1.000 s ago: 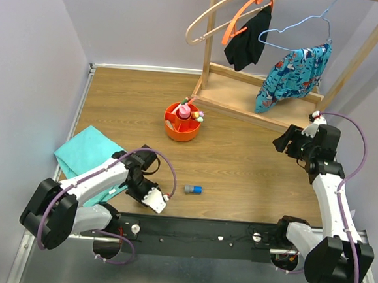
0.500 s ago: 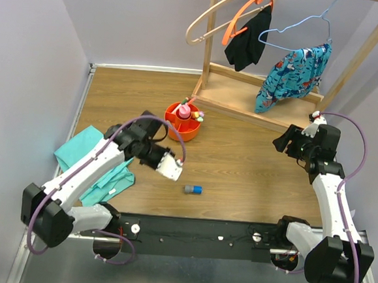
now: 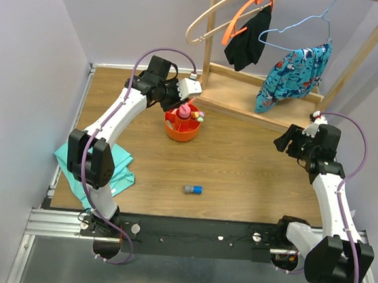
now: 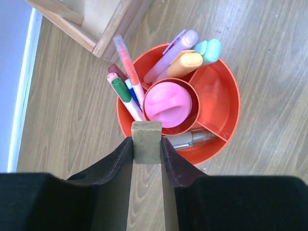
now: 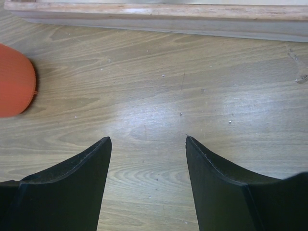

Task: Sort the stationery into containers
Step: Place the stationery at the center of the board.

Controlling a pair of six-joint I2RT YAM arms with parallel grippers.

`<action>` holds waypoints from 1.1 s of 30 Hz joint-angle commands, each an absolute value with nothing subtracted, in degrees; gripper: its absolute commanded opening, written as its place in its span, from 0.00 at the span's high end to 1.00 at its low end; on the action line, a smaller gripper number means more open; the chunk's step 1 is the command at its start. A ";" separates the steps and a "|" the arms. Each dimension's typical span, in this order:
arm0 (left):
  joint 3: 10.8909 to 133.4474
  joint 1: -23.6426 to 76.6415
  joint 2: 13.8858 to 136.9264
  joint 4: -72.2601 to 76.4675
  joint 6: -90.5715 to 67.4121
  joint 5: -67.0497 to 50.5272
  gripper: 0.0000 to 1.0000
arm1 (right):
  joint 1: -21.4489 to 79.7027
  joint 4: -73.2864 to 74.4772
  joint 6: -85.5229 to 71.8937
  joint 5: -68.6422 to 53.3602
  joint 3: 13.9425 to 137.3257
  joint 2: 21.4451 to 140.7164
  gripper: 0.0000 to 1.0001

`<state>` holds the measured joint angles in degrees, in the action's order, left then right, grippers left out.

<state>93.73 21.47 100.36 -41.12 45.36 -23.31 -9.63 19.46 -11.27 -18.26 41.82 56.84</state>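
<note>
My left gripper [image 4: 147,144] is shut on the tan cube [image 4: 147,139] and holds it above the near rim of the round orange organiser [image 4: 219,115]. In the top view the left gripper [image 3: 181,96] hovers just behind the organiser [image 3: 180,131]. The organiser holds a pink-topped tube [image 4: 168,103] in its centre cup, thin markers [image 4: 126,91] and pastel highlighters [image 4: 185,60] in the ring compartments. A small blue-grey piece [image 3: 193,190] lies on the table near the front. My right gripper [image 5: 147,144] is open and empty over bare wood at the right [image 3: 287,139].
A wooden clothes rack base [image 3: 245,93] stands behind the organiser, with hangers and garments above it. A teal folded cloth [image 3: 92,160] lies at the left front. The organiser's side [image 5: 17,82] shows at the left of the right wrist view.
My left arm has swung from the front left, past the teal cloth, up to the organiser at the back, carrying the cube. The right arm has not moved.
</note>
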 commanded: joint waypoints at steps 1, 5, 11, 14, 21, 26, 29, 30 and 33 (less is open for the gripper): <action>95.80 21.27 100.72 -41.22 39.64 -23.64 0.66 | -10.19 18.90 -10.55 -16.70 42.19 56.25 0.29; 94.75 20.13 100.11 -41.57 35.78 -23.82 0.66 | -10.28 19.25 -10.55 -16.52 41.75 55.81 0.29; 93.69 16.62 100.11 -42.54 25.69 -23.55 0.67 | -10.46 18.99 -10.63 -16.61 41.75 56.42 0.29; 92.64 15.82 100.46 -42.89 22.42 -24.52 0.67 | -10.46 18.63 -10.81 -16.96 41.57 56.60 0.29; 90.88 15.82 102.13 -41.05 16.71 -27.42 0.67 | -10.46 18.37 -10.81 -17.14 41.22 57.04 0.29; 87.54 15.82 102.30 -38.50 15.38 -27.69 0.66 | -10.46 18.63 -10.72 -16.88 41.13 56.60 0.29; 87.10 15.82 103.09 -38.41 15.38 -27.34 0.65 | -10.46 18.81 -10.72 -16.61 40.96 56.43 0.28; 87.01 15.82 103.44 -38.32 15.38 -27.16 0.62 | -10.46 18.90 -10.72 -16.79 40.96 56.51 0.29; 86.84 15.82 103.62 -37.88 14.94 -26.46 0.57 | -10.55 18.72 -10.72 -16.79 41.13 56.43 0.28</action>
<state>87.22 15.75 103.20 -39.72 16.47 -25.76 -9.89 19.38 -11.09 -17.61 41.80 56.80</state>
